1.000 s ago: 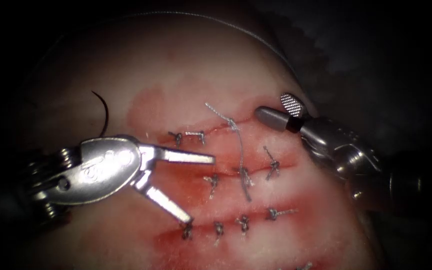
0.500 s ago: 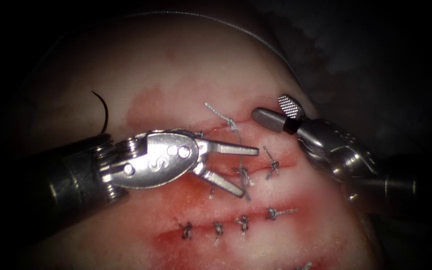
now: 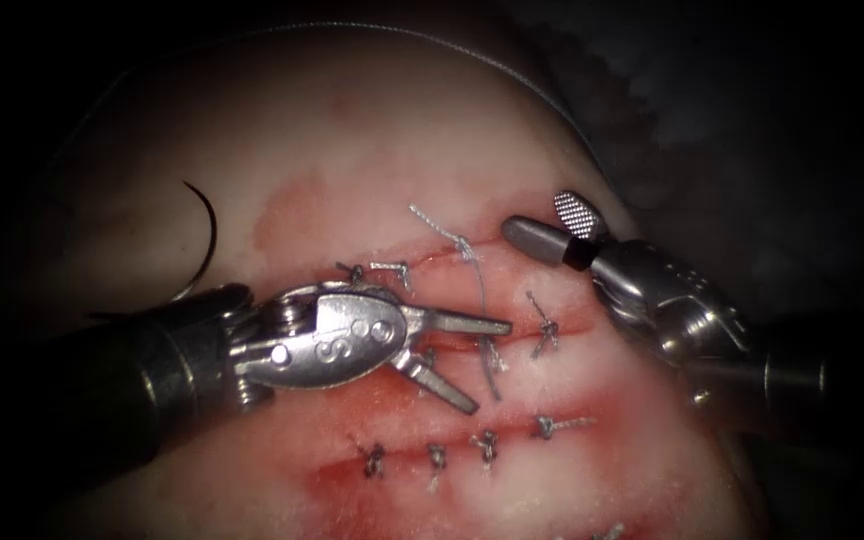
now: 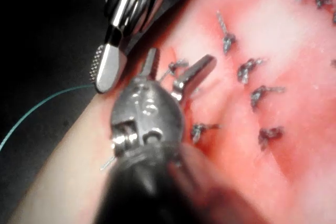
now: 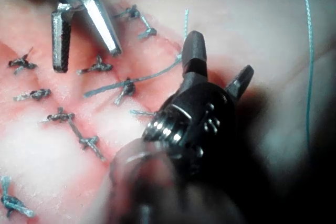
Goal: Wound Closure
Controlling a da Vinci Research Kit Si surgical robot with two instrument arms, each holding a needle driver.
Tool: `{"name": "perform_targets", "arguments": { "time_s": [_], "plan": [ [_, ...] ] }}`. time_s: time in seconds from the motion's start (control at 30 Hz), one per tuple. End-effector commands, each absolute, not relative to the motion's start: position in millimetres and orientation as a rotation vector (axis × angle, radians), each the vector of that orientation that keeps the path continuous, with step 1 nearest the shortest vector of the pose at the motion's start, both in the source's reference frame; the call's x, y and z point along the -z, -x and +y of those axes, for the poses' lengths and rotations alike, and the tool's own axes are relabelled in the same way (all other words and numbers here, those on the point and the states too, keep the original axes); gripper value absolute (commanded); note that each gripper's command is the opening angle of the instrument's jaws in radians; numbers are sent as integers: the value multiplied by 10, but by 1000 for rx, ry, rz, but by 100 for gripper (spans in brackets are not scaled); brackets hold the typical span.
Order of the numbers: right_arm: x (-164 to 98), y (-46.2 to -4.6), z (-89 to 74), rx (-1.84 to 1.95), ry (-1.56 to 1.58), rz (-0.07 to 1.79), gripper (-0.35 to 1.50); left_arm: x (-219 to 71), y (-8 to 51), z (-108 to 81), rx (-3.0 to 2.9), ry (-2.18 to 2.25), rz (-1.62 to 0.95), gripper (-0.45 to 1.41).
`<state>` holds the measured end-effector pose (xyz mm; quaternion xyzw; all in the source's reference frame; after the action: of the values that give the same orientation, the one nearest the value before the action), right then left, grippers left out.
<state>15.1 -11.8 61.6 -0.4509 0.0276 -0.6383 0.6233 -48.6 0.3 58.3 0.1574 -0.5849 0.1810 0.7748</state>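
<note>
My left tool (image 3: 492,367) lies over the stitched cuts with its jaws open and holds nothing. Its tips stand on either side of a loose thread strand (image 3: 482,290) that hangs from a knot (image 3: 462,243). My right tool (image 3: 542,217) sits at the right end of the upper cut, jaws open, holding nothing. The dark curved needle (image 3: 209,232) rests on the tissue (image 3: 352,150) left of the cuts, held by neither tool; its lower end runs behind the left tool. The left wrist view shows the left tool (image 4: 181,59) open; the right wrist view shows the right tool (image 5: 220,55) open beside the strand (image 5: 142,78).
Several knotted stitches (image 3: 485,445) with short cut ends close three reddened cuts, with red fluid (image 3: 352,480) around them. A long thread (image 3: 452,40) arcs over the far edge of the tissue, the same thread (image 5: 307,51) passing beside the right tool.
The left tool has moved right from the cuts' left ends to the loose strand, and its jaws have narrowed. The right tool has hardly shifted. The needle lies as before.
</note>
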Motion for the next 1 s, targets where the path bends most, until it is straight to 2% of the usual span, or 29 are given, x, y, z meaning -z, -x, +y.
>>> {"name": "perform_targets", "arguments": {
  "time_s": [0.03,0.23,0.43,0.47,0.53,0.6,1.0],
  "plan": [
    [-620,-160,-116,1463,1040,65,143,-584,494,13,-396,-335,-1260,57],
    [-621,-161,-117,1463,1041,64,143,-594,502,8,-422,-343,-1216,49],
    [-621,-162,-117,1457,1040,66,143,-604,504,8,-438,-337,-1165,24],
    [-621,-162,-117,1457,1040,66,143,-605,503,8,-440,-338,-1161,17],
    [-621,-162,-117,1457,1040,66,143,-607,502,10,-442,-334,-1152,-20],
    [-621,-163,-117,1457,1040,66,142,-607,500,11,-438,-324,-1150,-45],
    [-620,-163,-118,1452,1039,69,142,-609,496,18,-373,-321,-1131,-45]
  ]
}}
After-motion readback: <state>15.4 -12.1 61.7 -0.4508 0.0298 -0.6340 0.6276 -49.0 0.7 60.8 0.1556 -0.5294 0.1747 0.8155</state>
